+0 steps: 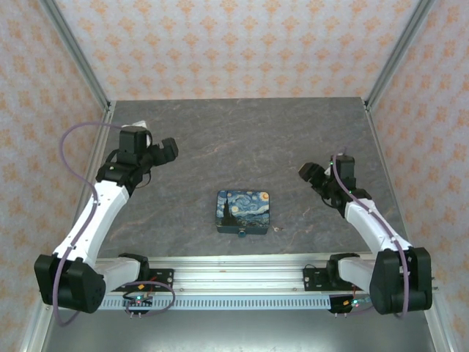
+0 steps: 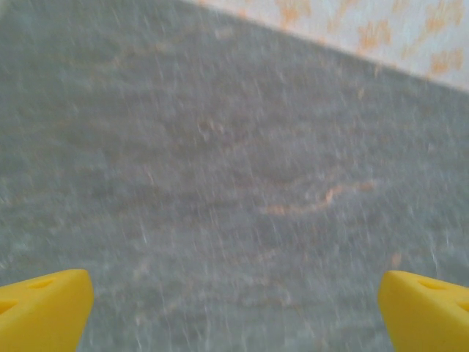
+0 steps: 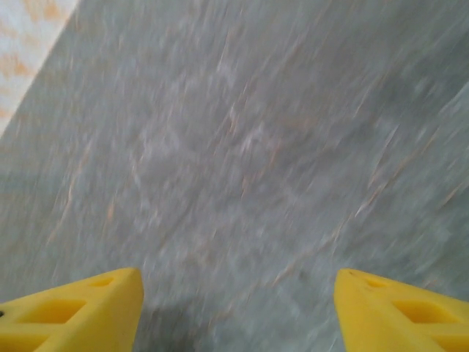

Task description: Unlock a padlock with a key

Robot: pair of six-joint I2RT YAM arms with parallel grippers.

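Centrally, item one: painted box, blue and yellow night-sky print, flat on the grey stone-look table. Item two: the padlock, tiny and teal, on the table at the middle of the box's near edge; too small to tell whether the two touch or how its shackle stands. Item three: the key, a pale speck on the table, just right of the padlock and near the box's near right corner, apart from both. Item four: left gripper, over the far left part of the table, well apart from the box; its yellow fingertips sit at opposite lower corners of the wrist view, spread wide, bare table between them. Item five: right gripper, over the right part of the table, beyond the key; its fingertips likewise stand apart with nothing held, the table beneath blurred. Item six: patterned orange-and-white walls on three sides.
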